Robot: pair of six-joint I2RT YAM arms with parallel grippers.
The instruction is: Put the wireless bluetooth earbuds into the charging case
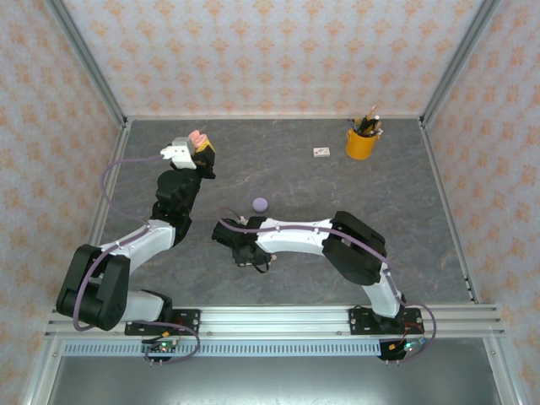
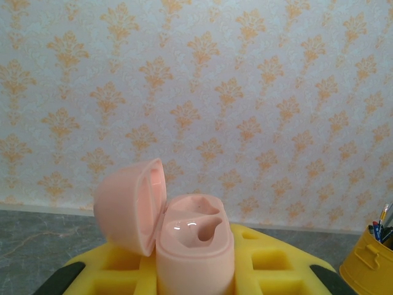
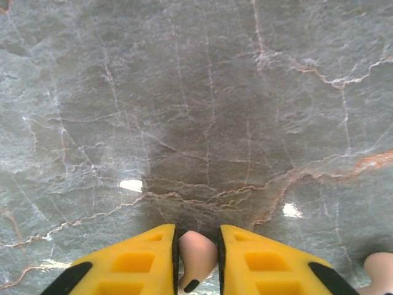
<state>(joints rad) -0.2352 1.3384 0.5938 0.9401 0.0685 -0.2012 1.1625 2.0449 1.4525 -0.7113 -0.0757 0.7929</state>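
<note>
I'm working on a grey marble-look table (image 1: 405, 219) with pale and rust veins. In the right wrist view two glare spots sit on the stone. Three walls (image 1: 253, 51) in cream paper with an orange ornament close it in. Aluminium posts (image 1: 88, 59) stand in the back corners, and a rail (image 1: 278, 316) runs along the near edge under both bases.

The left gripper (image 1: 196, 148) is raised at the back left. Its yellow fingers (image 2: 276, 264) press on either side of a pink case (image 2: 195, 246). The case stands upright with its lid swung back to the left and its two hollows bare.

The right gripper (image 1: 240, 251) reaches left across the middle of the table and points down at the stone. Its fingers (image 3: 147, 258) pinch a pale pink earbud (image 3: 196, 255). A pink piece (image 3: 381, 270) lies at the lower right edge of that view, cut off by the frame, and I cannot tell what it is.

A lilac disc (image 1: 260, 203) lies on the table just beyond the right gripper. Far back right stands a yellow cup (image 1: 360, 145) of pens, with a small pale block (image 1: 321, 152) near it on the left.
</note>
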